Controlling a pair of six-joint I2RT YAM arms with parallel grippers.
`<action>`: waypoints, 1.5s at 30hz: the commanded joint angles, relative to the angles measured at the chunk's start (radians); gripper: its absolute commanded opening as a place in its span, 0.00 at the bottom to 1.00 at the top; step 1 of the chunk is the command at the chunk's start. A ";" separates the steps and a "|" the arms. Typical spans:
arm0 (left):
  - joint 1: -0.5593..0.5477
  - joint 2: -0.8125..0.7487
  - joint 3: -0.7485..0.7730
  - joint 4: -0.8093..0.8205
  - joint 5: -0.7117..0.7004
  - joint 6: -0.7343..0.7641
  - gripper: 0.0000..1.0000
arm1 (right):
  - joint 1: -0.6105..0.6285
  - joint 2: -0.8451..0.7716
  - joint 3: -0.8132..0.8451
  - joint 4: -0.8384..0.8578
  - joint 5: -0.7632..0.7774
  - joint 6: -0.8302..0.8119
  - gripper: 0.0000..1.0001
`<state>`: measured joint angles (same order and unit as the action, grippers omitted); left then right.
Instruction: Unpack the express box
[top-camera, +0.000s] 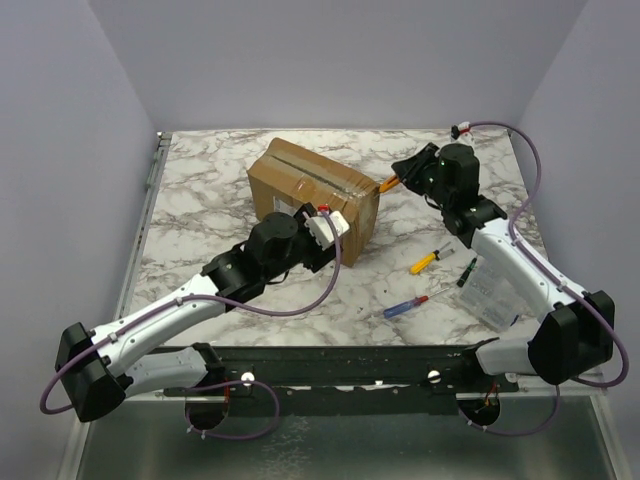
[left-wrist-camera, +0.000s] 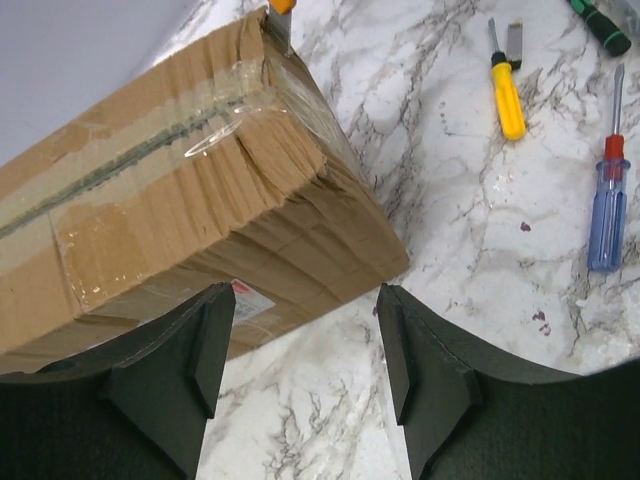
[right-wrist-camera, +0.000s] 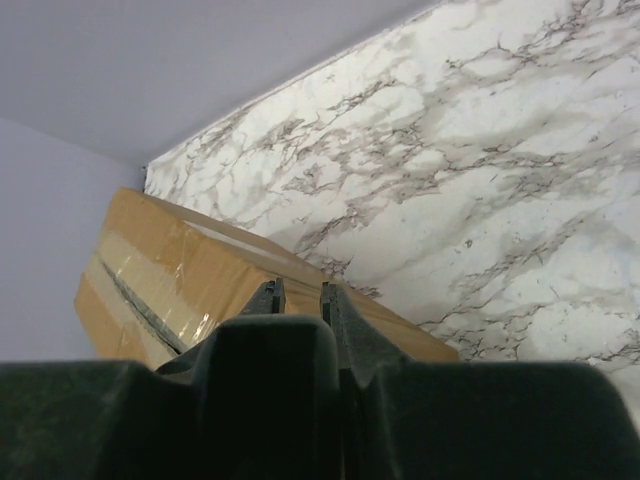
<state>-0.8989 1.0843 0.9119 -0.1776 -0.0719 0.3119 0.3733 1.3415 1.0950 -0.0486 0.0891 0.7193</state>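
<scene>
Left end effector (left-wrist-camera: 303, 295) spread (empty), express box (left-wrist-camera: 180, 190) ahead, right one (top-camera: 399, 177) clamping cutter (top-camera: 388, 184)

Matt brown cardboard express box (left-wrist-camera: 300, 230), glossy clear tape (left-wrist-camera: 130, 150), smooth marble-patterned table (left-wrist-camera: 450, 200).

A white marble-patterned table (top-camera: 190, 200) is enclosed on three sides by plain pale lilac walls (top-camera: 330, 60). It is lit evenly and softly. A black rail (top-camera: 340, 365) is fixed along its near edge.

1 express box (top-camera: 312, 195), 2 screwdrivers (top-camera: 424, 262) (top-camera: 405, 307), 1 green-hdl tool (top-camera: 467, 272), 1 orange-hdl tool (top-camera: 388, 183), 1 clr case (top-camera: 492, 290)
</scene>
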 joint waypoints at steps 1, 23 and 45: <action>-0.005 -0.045 -0.073 0.205 -0.021 0.022 0.67 | -0.005 -0.027 0.024 0.000 -0.015 -0.030 0.00; 0.077 0.032 -0.212 0.572 0.355 0.180 0.59 | -0.081 -0.220 -0.576 0.691 -0.082 0.609 0.01; 0.107 0.165 -0.267 0.716 0.328 0.156 0.62 | -0.125 -0.083 -0.542 0.751 -0.118 0.643 0.00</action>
<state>-0.7994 1.2327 0.6735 0.4854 0.2604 0.4694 0.2668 1.2438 0.5224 0.6647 0.0093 1.3506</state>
